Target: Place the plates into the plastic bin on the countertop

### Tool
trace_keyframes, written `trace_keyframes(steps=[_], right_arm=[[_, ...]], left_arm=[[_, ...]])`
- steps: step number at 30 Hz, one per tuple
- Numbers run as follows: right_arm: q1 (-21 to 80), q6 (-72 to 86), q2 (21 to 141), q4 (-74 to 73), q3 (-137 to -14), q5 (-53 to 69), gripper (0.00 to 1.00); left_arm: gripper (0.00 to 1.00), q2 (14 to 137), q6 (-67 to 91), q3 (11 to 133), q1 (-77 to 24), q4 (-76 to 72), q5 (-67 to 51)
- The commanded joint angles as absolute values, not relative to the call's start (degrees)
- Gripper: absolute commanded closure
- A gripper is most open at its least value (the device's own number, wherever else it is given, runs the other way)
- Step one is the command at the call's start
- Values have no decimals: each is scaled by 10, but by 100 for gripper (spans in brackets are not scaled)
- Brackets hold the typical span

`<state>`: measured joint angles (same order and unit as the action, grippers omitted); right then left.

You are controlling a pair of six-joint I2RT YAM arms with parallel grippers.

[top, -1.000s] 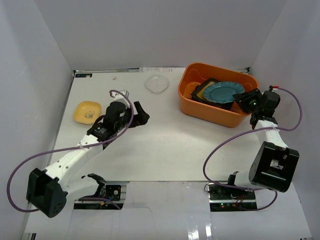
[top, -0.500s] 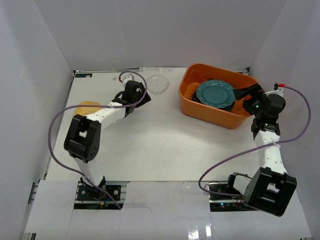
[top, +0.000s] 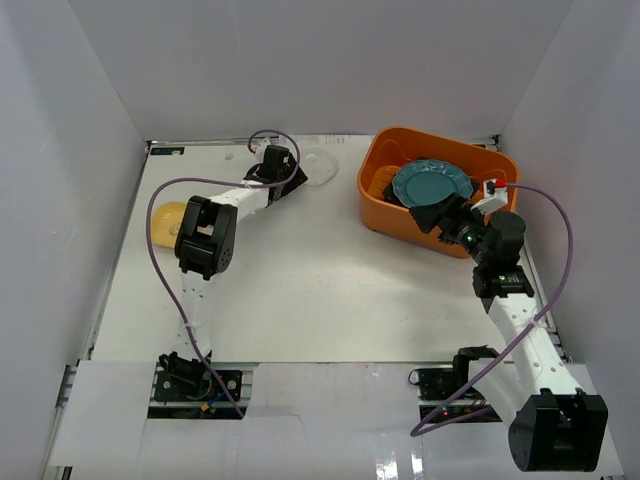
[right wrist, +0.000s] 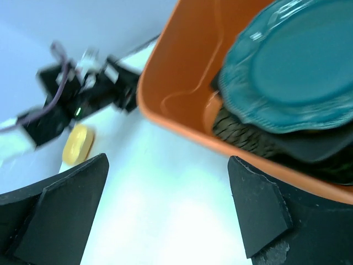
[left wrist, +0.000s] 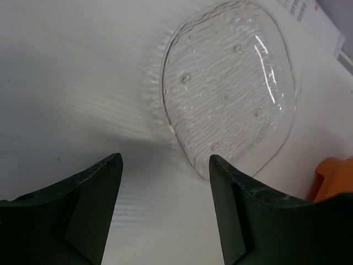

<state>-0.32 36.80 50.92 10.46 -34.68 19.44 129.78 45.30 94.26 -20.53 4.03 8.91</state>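
Note:
The orange plastic bin (top: 385,215) stands at the far right of the white countertop (top: 320,290). A teal round scalloped plate (top: 432,185) lies in it on top of black square plates (right wrist: 276,138). My right gripper (top: 437,216) is open and empty, at the bin's near wall. A clear glass plate (top: 320,166) lies at the far middle. My left gripper (top: 291,180) is open and empty just short of it; in the left wrist view the glass plate (left wrist: 229,83) lies beyond the gripper (left wrist: 165,160). A yellow plate (top: 166,222) lies at the left, partly hidden by the left arm.
White walls close in the countertop on the left, back and right. The left arm (top: 215,215) stretches far across the left half, its purple cable looping above it. The bin's corner (left wrist: 336,176) shows at the right of the left wrist view.
My left gripper has reached farther back and right, up to the clear glass plate. My right gripper has swung left across the bin to its near wall; the teal plate lies in the bin.

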Motion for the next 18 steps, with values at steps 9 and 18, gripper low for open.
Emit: trace_keyframes(steps=[9, 18], right_arm=[[93, 332, 481, 115, -316, 180, 9], [176, 299, 515, 85, -366, 176, 10]], left_arm=[[63, 1381, 475, 1052, -198, 70, 66], [100, 1206, 486, 827, -175, -26, 67]])
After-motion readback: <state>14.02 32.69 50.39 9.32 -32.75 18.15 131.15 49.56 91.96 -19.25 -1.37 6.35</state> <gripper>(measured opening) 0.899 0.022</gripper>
